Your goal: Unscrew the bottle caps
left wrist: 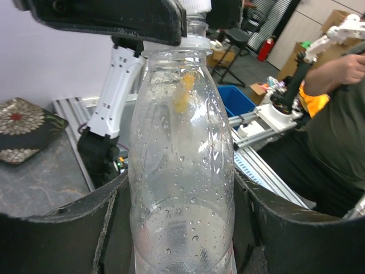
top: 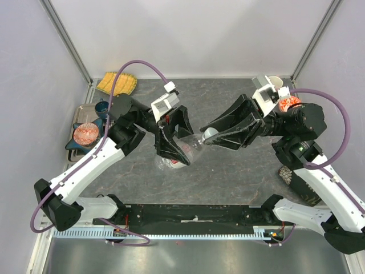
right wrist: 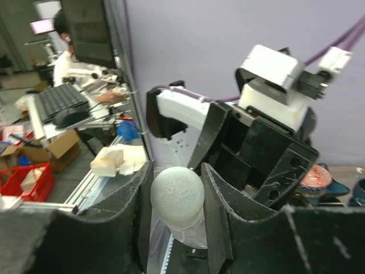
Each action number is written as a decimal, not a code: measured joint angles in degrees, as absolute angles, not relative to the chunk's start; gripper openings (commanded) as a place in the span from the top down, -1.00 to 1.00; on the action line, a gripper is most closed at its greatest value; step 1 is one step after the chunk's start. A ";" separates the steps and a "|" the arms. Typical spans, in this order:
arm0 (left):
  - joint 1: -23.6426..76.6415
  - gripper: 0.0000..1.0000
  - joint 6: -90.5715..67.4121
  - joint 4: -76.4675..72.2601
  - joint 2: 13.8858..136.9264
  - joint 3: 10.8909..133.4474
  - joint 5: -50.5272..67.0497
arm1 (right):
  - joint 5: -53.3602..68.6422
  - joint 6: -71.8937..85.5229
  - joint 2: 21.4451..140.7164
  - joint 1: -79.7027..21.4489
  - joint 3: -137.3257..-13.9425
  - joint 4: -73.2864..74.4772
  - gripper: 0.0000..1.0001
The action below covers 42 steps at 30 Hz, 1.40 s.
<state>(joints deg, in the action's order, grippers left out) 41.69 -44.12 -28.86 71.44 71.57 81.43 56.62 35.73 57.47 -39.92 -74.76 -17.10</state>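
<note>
A: Item one, bottle (left wrist: 182,171): held where?
B: Over the table (top: 234,182), clamped at the body by the left gripper (top: 170,142), so turning is resisted.
A: Item two, cap (right wrist: 177,191)?
B: On the neck, pinched by the right gripper (top: 219,136), for twisting off.

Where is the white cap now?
The white cap sits just right of the middle of the top view, pinched in the right claw, on the clear bottle that the left claw holds.

1 bottle (left wrist: 182,171), 1 cap (right wrist: 177,193), 1 yellow cloth (top: 117,83), poss. 2 bowls (top: 86,135) at left.
</note>
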 measured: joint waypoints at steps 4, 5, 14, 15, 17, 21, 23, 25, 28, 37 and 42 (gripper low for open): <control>40.71 0.24 -38.74 -22.68 69.65 71.66 77.62 | 50.09 32.47 57.25 -40.03 -77.89 -10.00 1.00; 40.51 0.24 -36.95 -20.69 69.23 71.75 76.07 | 47.64 31.66 57.10 -40.07 -78.78 -8.25 1.00; 39.81 0.24 -26.46 -6.83 68.10 71.83 64.27 | 13.56 23.70 52.45 -40.80 -84.16 7.44 1.00; 39.81 0.24 -25.61 -5.54 67.57 71.81 62.83 | 5.85 22.83 51.81 -40.75 -84.03 9.91 1.00; 39.83 0.26 -23.33 -2.85 65.41 71.42 57.82 | -4.91 21.93 51.44 -40.75 -82.67 12.78 1.00; 39.81 0.23 -20.23 -0.12 55.94 66.39 46.17 | -22.90 21.45 50.92 -39.90 -68.60 17.15 1.00; 39.81 0.23 -19.14 0.56 49.58 62.85 40.86 | -25.41 22.20 52.95 -39.03 -62.57 20.05 1.00; 39.83 0.23 -18.22 0.99 45.43 61.08 37.10 | -25.93 23.90 57.93 -38.30 -57.63 21.63 1.00; 39.83 0.24 -17.10 1.19 42.65 60.90 33.41 | -25.23 26.44 65.34 -37.93 -50.96 21.19 1.00; 39.83 0.24 -16.43 4.64 42.17 57.49 28.77 | -23.88 29.41 74.59 -35.79 -44.91 12.01 1.00; 39.83 0.24 -16.36 4.91 41.58 57.23 27.92 | -22.81 30.52 84.03 -32.03 -45.04 7.51 1.00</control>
